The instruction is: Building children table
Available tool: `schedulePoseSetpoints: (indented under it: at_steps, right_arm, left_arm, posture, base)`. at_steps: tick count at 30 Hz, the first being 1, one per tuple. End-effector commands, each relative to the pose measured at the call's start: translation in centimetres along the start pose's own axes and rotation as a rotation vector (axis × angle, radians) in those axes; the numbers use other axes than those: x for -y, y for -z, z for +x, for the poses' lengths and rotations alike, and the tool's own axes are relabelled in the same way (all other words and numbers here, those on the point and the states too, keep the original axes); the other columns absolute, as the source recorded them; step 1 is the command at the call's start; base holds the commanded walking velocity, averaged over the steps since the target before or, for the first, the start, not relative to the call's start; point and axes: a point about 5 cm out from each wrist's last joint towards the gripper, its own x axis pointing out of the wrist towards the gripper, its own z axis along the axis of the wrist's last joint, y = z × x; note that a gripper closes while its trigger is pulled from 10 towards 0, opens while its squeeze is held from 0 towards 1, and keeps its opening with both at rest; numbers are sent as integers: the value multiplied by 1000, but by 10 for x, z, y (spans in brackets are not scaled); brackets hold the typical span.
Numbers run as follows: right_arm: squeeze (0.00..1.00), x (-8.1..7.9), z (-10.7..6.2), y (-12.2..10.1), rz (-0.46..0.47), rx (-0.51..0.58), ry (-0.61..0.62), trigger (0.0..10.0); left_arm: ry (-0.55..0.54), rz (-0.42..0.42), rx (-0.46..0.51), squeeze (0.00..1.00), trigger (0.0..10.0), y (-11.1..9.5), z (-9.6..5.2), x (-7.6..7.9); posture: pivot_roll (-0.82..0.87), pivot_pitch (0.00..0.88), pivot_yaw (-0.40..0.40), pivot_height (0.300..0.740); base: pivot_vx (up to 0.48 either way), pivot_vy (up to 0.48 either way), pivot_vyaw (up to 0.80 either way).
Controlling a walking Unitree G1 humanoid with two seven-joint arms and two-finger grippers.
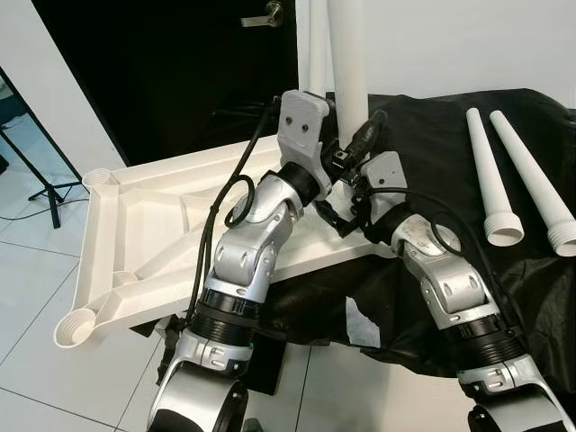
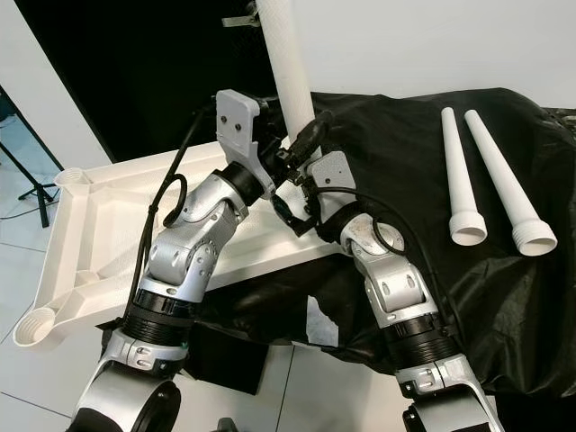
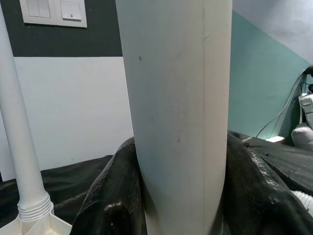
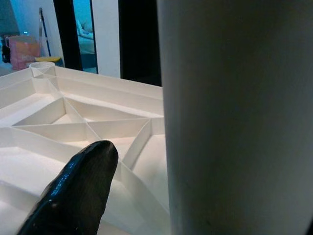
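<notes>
A white table top [image 1: 144,225] lies upside down, partly on a surface draped in black cloth [image 1: 432,126], with its left end overhanging the floor. A white leg [image 1: 315,45] stands upright in its far corner. Beside it stands a second upright leg [image 1: 349,63]. My left gripper [image 3: 178,205] is shut on this leg, a black finger [image 3: 112,196] pressed on each side. My right gripper [image 1: 355,175] is low at the same leg. Its one visible finger [image 4: 73,196] stands apart from the leg [image 4: 234,117]. Two loose legs [image 1: 490,180] [image 1: 540,184] lie on the cloth to the right.
Open round sockets mark the table top's near-left corner [image 1: 76,324] and far-left corner [image 1: 103,178]. A black door with a handle [image 1: 265,16] is behind. A tripod [image 1: 36,171] stands on the tiled floor at left.
</notes>
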Motion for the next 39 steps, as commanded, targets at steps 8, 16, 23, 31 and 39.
schedulePoseSetpoints:
  at_steps: [8,16,23,31,39]
  right_arm:
    - [0,1,2,5,27,-45,11,0]
    - [0,5,3,7,62,-57,59,3843]
    - [0,6,5,9,95,-71,98,10000]
    - [0,17,2,16,118,-79,223,10000]
    - [0,33,-6,23,178,-75,372,10000]
  left_arm:
    - [10,31,27,0,10000,-8,2,6]
    - [62,3,34,1000,10000,-9,2,10]
    - [40,19,28,0,10000,-10,1,7]
    - [19,34,34,0,10000,-15,-7,-4]
    - [-35,87,-37,0,10000,-5,-28,-22]
  posture:
    - [-20,0,49,740]
    - [-15,0,47,740]
    - [-4,0,42,740]
    - [7,0,42,740]
    - [12,0,46,740]
  base:
    - [0,0,0]
    - [0,0,0]
    - [0,0,0]
    - [0,0,0]
    - [0,0,0]
